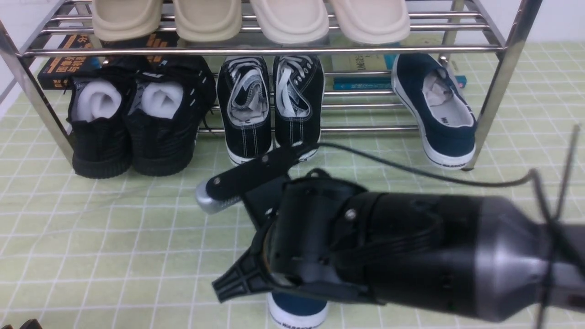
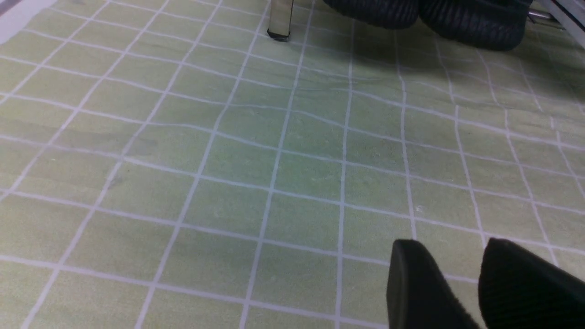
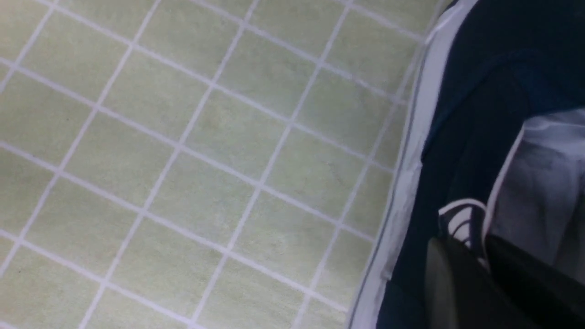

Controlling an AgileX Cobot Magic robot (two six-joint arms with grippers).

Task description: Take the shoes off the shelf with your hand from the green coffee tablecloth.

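The green tablecloth [image 1: 114, 237] lies open before the shelf [image 1: 274, 50]; right claw [image 3: 473, 249] pinches a navy shoe [image 3: 480, 91].

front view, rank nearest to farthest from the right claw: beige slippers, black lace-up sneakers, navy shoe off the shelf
1. navy shoe off the shelf, gripped by the right claw
2. black lace-up sneakers, lower row, middle
3. beige slippers, top row, farthest back

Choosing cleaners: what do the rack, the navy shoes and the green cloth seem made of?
The shelf is shiny metal tubing, probably polished steel, showing bright reflections. The navy shoes have matte woven uppers, likely canvas; their smooth white soles look like rubber. The green tablecloth is matte and slightly wrinkled, so fabric or soft vinyl; unclear which.
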